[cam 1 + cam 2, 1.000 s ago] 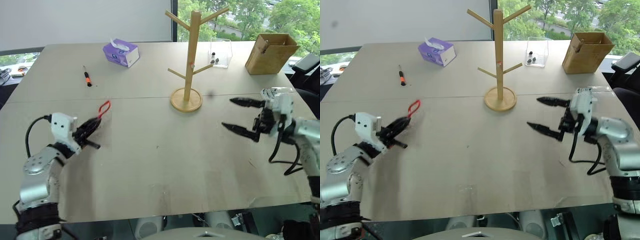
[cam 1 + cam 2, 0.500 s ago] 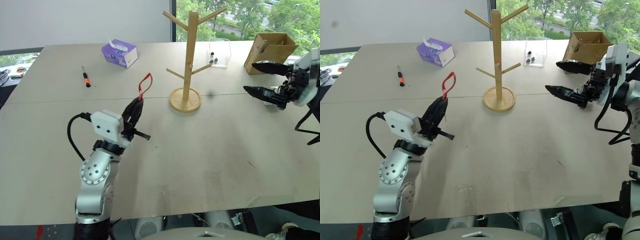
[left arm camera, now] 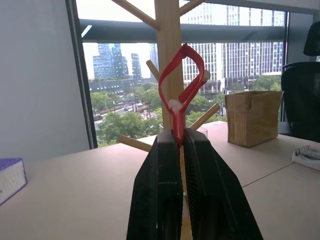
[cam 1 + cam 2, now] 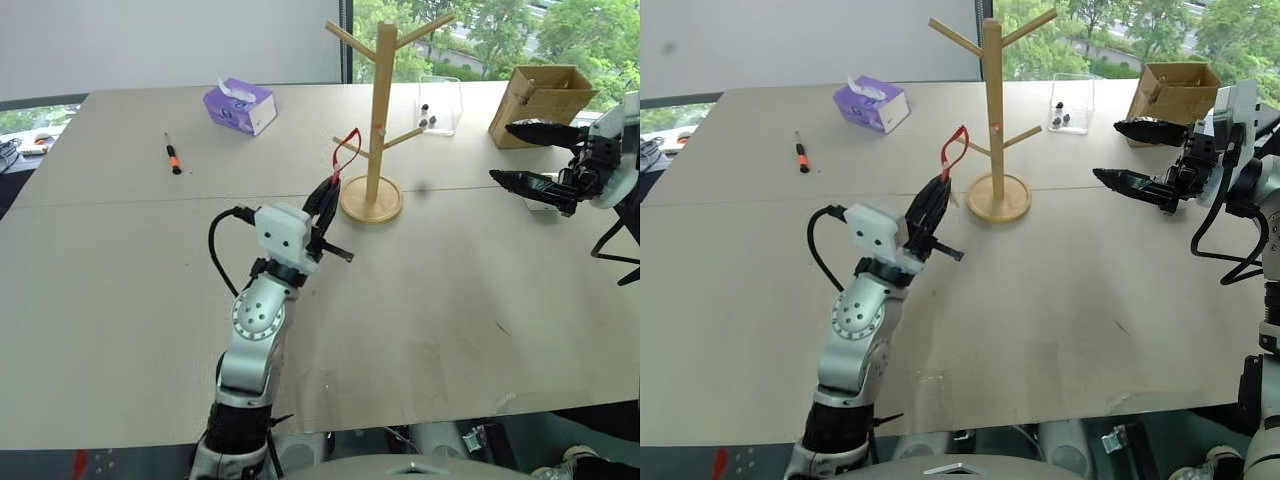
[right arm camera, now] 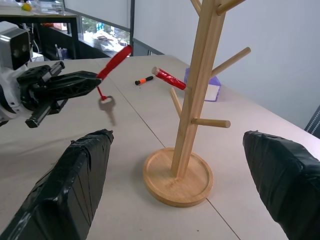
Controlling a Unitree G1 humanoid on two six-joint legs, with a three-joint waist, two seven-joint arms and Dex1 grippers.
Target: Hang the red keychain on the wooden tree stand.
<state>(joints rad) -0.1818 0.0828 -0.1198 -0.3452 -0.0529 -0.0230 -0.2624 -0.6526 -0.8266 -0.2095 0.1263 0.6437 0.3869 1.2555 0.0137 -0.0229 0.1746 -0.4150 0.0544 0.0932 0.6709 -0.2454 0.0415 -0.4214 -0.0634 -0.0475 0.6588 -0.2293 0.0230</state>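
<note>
We have the red keychain [image 4: 345,153] pinched at its lower end in the left tool [image 4: 322,196], whose jaws are clamped tight on the strap, with the loop standing up above the tips and a small silver key [image 5: 106,102] dangling beneath. It is up off the tabletop [image 4: 420,300], just beside the wooden tree stand [image 4: 378,110] on its left, near the lower left peg [image 4: 352,147]. From the left wrist the loop lines up almost straight with the pole, so we judge the approach is close but the loop is not yet over any peg.

To do this step well, we should pick one peg and commit to it; the lower left one looks nearest. The pegs slant upward, so the loop's opening needs to go above the peg's tip and then come down along it toward the pole, not be pushed in sideways. We should keep the loop open and facing the peg (a thin strap twists easily), and let go only once the strap sits well down the peg.

The right tool [image 4: 1137,153] hangs with its jaws wide and nothing in them, well apart to the stand's right. If we nudge the pole, the stand may rock, so a slow approach matters.
</note>
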